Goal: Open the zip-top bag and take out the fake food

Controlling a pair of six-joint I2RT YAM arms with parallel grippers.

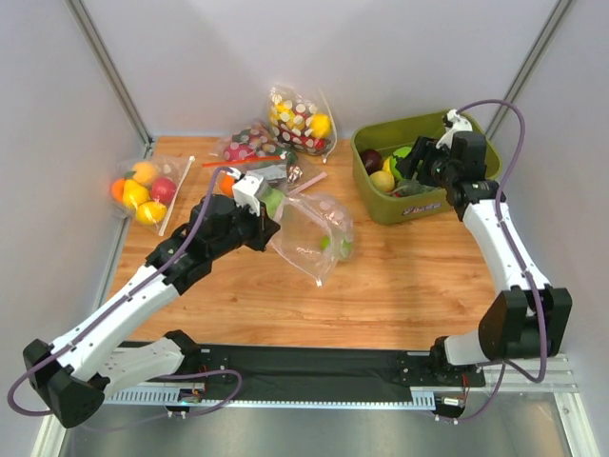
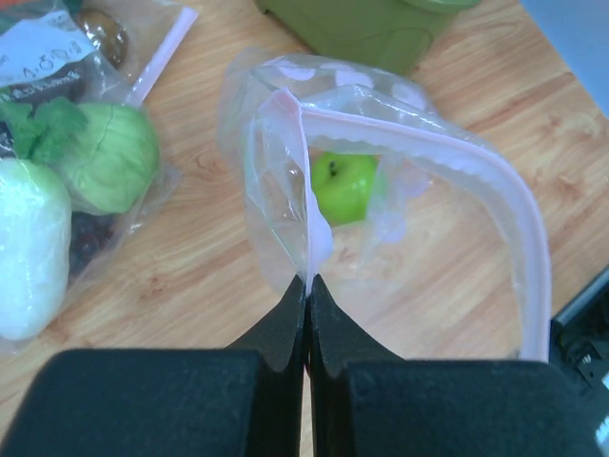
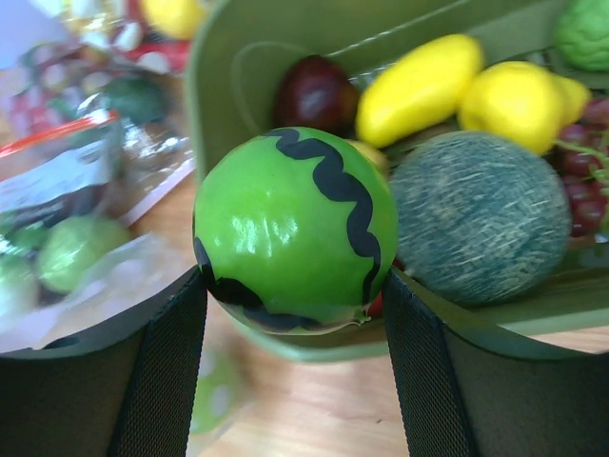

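The flimsy zip-top bag (image 2: 276, 190) is pinched by its seemingly stiffer zip strip (image 2: 514, 219) in the left gripper (image 2: 307, 286), and a toy watermelon (image 3: 290, 224) is clasped in the right gripper (image 3: 295, 314).

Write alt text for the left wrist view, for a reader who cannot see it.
The left gripper is shut on the pale zip strip of the clear zip-top bag, whose mouth gapes open with one green apple inside. It hangs above a wooden table, with another bag of fake vegetables at left.
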